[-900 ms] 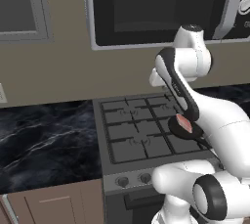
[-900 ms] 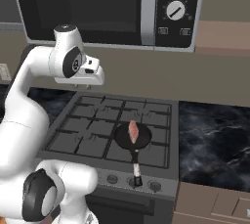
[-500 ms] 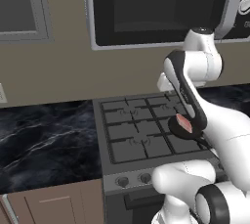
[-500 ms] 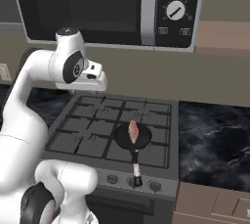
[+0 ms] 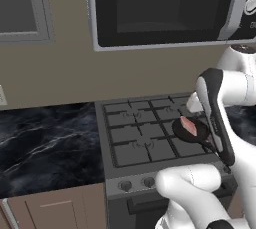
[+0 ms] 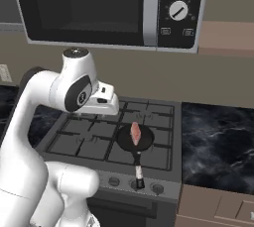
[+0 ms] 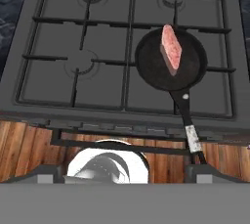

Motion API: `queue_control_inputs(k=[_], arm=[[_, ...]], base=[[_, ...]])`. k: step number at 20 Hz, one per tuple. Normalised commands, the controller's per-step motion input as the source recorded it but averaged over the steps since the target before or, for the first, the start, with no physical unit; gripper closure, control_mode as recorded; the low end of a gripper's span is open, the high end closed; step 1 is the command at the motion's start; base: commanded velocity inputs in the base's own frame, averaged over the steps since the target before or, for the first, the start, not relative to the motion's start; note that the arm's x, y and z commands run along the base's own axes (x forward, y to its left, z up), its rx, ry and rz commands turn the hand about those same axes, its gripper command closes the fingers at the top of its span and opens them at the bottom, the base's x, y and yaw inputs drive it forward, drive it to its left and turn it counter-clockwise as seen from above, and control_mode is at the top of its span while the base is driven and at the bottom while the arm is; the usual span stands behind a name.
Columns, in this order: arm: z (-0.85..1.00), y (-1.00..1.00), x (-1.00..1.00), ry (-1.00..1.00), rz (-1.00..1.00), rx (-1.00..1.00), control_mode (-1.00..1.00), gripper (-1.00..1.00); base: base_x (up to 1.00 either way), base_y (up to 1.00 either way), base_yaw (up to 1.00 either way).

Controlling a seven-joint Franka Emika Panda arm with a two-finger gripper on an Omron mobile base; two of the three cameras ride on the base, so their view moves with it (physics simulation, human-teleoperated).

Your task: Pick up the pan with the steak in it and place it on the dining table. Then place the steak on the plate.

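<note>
Left base view: one black round pan [image 5: 190,129] on the stove [image 5: 145,138], front right burner, holding one pink steak [image 5: 188,124].

Right base view: one microwave [image 6: 109,8] above the stove.

Hand view: end effector [image 7: 124,171] fingers spread wide, empty; the pan's thin handle [image 7: 188,125] overhangs the stove's front edge.

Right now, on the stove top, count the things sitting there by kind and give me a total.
Pan: 1
Steak: 1, lying in the pan
Total: 2, both on the stove
</note>
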Motion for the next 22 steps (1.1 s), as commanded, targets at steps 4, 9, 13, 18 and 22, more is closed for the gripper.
queue_control_inputs(k=[4, 9, 13, 18, 22], arm=[[-0.39, -0.47, -0.58, 0.03, 0.0, -0.06, -1.0, -1.0], [-0.44, -0.44, -0.38, 0.07, 0.0, -0.11, -1.0, -1.0], [-0.42, -0.46, -0.18, 0.06, 0.0, -0.09, -1.0, -1.0], [-0.28, -0.24, -0.01, 0.05, 0.02, -0.04, -1.0, -1.0], [-0.14, 0.0, 0.03, 0.01, 0.0, 0.0, -1.0, -1.0]], base=[[0.0, 0.0, 0.0], [0.0, 0.0, 0.0], [0.0, 0.0, 0.0], [0.0, 0.0, 0.0], [0.0, 0.0, 0.0]])
